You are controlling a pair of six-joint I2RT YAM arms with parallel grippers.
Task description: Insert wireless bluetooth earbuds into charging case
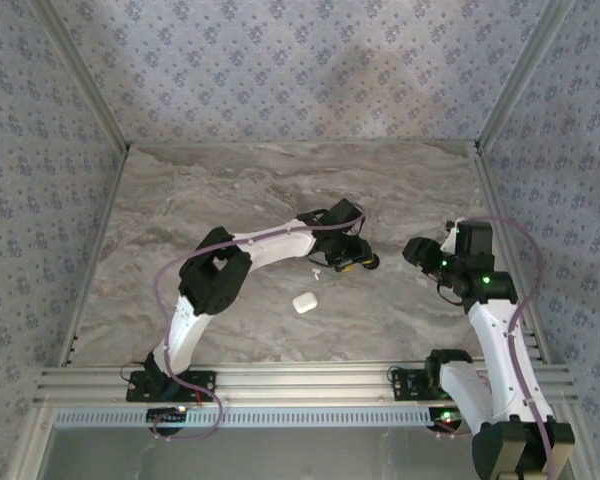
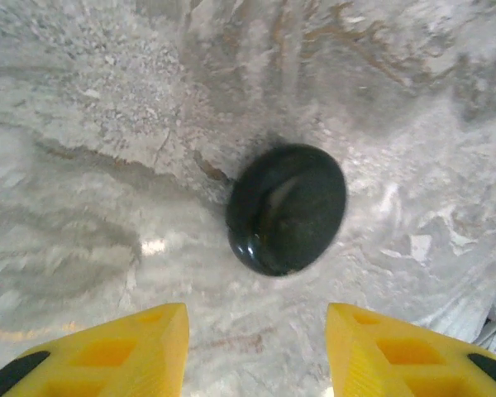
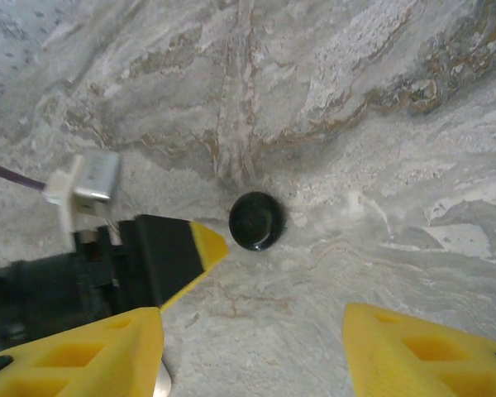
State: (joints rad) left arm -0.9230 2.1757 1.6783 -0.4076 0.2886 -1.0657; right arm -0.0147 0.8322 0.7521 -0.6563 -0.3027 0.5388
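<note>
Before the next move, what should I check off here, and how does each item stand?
1. Left gripper open, holding nothing: ok.
2. Right gripper open, holding nothing: ok.
3. Charging case lying free, apart from both grippers: ok.
4. Case lid open: not ok, it is shut.
5. One earbud located, near the left gripper: ok; the second: cannot tell.
6. Left gripper lined up on an earbud: not ok, the black disc lies ahead of it.
</note>
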